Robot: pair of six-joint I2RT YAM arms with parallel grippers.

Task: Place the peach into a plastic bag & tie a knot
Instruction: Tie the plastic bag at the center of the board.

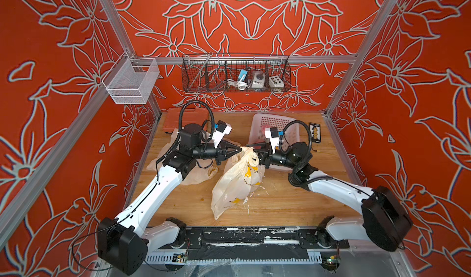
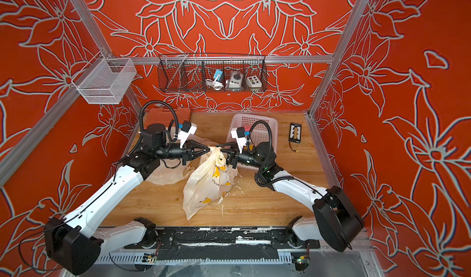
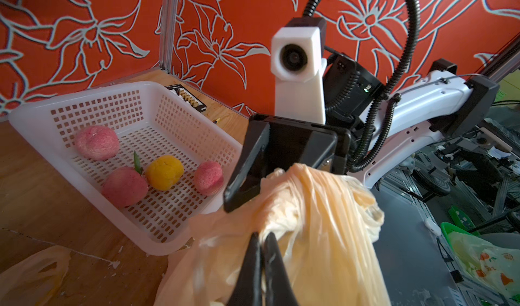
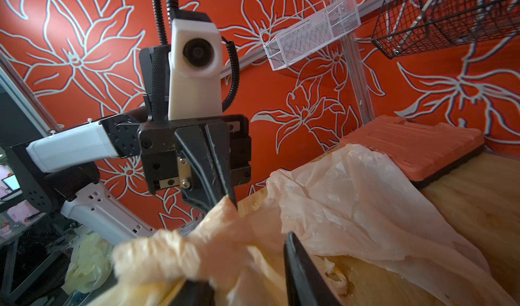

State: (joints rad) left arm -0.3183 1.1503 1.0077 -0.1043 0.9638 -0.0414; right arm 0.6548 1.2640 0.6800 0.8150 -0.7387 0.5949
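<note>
Top views: left tool [image 1: 239, 150] tight on plastic bag [image 1: 235, 186], open tabletop [image 1: 285, 204] frontward.

Overhead view of the wooden table [image 1: 280, 201]: a cream plastic bag [image 1: 237, 186] with yellow print stands at centre, its top gathered into a twisted neck. The left gripper [image 1: 240, 150], jaws drawn to a point, pinches this neck, while the right gripper [image 1: 254, 153] meets it from the opposite side, jaws partly open. A white perforated basket [image 1: 289, 125] lies behind the right arm, and a second, flattened bag [image 1: 197, 175] lies beneath the left.
</note>
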